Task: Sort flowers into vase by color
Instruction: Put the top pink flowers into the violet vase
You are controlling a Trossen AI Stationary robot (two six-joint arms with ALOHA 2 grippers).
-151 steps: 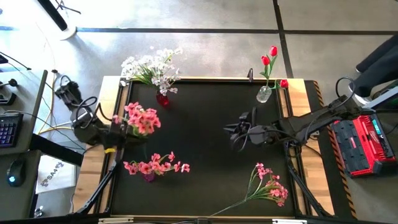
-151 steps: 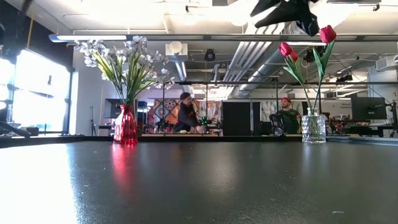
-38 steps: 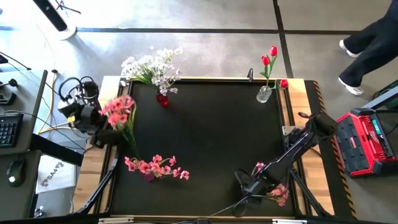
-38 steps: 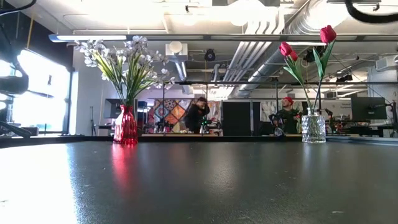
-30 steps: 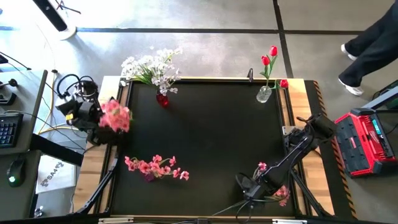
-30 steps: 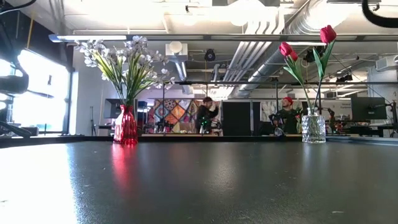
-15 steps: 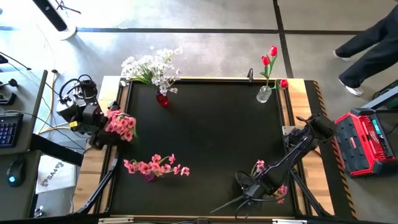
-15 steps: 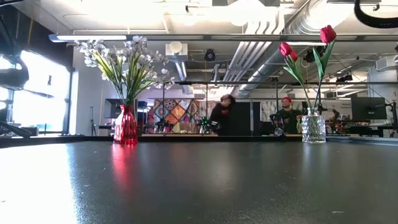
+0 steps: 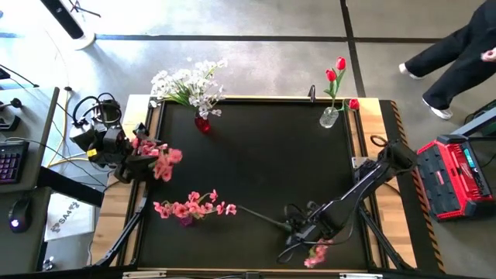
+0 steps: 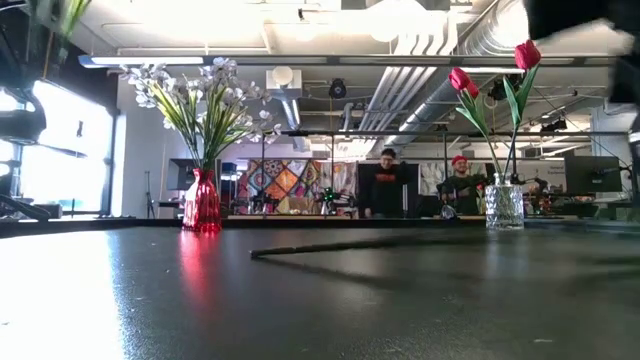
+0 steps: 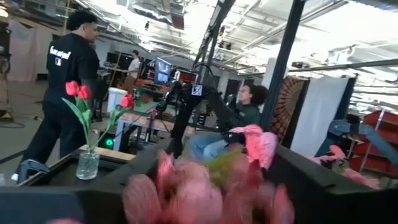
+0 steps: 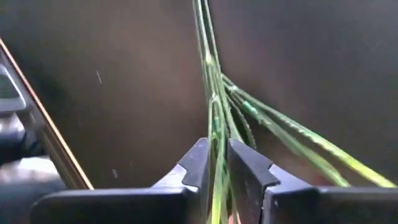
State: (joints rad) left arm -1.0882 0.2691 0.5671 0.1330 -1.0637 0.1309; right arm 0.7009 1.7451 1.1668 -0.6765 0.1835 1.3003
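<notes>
Pink spray [image 9: 316,252] gripped by its green stems [image 12: 214,124] in clenched right pincer [image 9: 298,229], blossoms hanging just beyond it at the surface's [image 9: 263,155] near edge, stem end trailing away toward the pink bunch [image 9: 194,206]. Second pink spray [image 9: 159,159] clamped in left pincer [image 9: 139,159] at the left edge.

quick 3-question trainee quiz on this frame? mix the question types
1. True or false: the right gripper is shut on the stems of a pink spray.
2. Which vase holds the white flowers? A) clear glass vase B) red vase C) none
3. Fill in: the left gripper holds a bunch of ___ blossoms at the table's left edge.

Key: 1 true; 2 B, the red vase; 3 pink.
</notes>
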